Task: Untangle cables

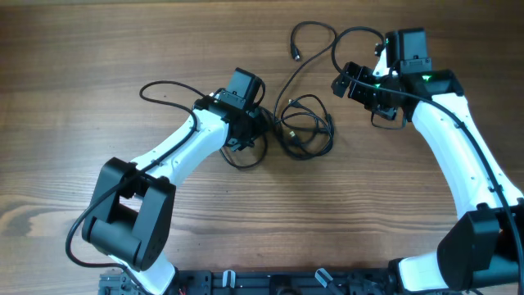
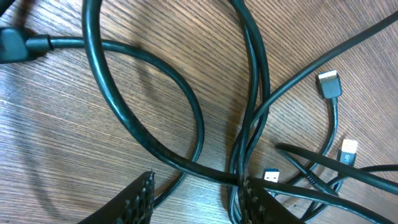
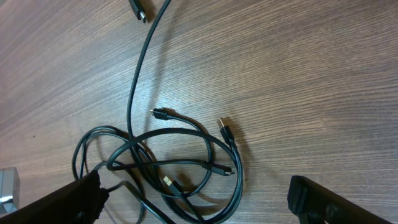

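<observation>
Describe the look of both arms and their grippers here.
Both the left arm and right arm have smooth white link shells, bulky black joint housings and thin black wires running alongside. A green light glows near the right wrist. The left gripper and right gripper are black; the left fingers show ribbed inner pads.

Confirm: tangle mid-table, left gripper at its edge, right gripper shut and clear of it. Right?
Not quite. The right gripper is open, not shut: the right wrist view shows its fingers wide apart. The rest holds in the overhead view: the tangle lies mid-table, the left gripper at its edge, the right one clear of it.
</observation>
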You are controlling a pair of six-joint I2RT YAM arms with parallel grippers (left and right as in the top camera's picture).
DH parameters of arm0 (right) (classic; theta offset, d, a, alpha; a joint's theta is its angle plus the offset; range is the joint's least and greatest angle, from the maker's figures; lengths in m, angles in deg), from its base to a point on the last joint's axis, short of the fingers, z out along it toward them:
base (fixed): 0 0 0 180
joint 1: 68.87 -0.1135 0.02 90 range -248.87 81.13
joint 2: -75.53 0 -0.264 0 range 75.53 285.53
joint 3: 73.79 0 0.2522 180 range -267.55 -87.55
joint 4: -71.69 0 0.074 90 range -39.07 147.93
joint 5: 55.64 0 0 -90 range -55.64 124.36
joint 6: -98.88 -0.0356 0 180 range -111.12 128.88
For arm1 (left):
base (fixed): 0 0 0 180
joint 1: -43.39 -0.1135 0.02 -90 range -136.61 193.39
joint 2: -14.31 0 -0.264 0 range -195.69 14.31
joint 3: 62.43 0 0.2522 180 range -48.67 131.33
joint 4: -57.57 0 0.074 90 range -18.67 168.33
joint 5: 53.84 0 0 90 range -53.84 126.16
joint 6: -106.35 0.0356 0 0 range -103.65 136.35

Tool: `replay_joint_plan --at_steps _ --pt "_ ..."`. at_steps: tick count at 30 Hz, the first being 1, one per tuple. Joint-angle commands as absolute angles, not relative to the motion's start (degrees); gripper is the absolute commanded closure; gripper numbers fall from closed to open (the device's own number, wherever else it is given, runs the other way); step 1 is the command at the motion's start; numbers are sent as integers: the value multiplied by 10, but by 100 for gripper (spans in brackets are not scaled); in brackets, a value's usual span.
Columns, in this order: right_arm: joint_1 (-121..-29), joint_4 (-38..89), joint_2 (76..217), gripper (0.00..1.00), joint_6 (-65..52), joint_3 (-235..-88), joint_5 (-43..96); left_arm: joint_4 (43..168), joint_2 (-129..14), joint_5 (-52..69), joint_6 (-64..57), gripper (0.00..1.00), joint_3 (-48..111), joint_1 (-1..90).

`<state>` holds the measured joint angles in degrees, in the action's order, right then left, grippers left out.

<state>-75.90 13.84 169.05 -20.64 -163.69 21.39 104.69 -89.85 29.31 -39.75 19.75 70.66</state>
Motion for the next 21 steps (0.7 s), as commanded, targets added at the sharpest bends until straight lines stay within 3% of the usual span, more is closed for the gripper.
replay_joint_plan --at_steps 1,5,9,21 --pt "-758 140 1680 0 -218 -1638 223 1047 -905 313 -400 56 199 707" --pt "-758 144 1680 0 -228 -1638 212 1049 -905 314 -401 63 199 712" --pt "-758 144 1680 0 -228 -1638 212 1049 -905 325 -401 80 199 716" --pt "-758 146 1680 0 -228 -1638 203 1032 -905 333 -401 96 199 741"
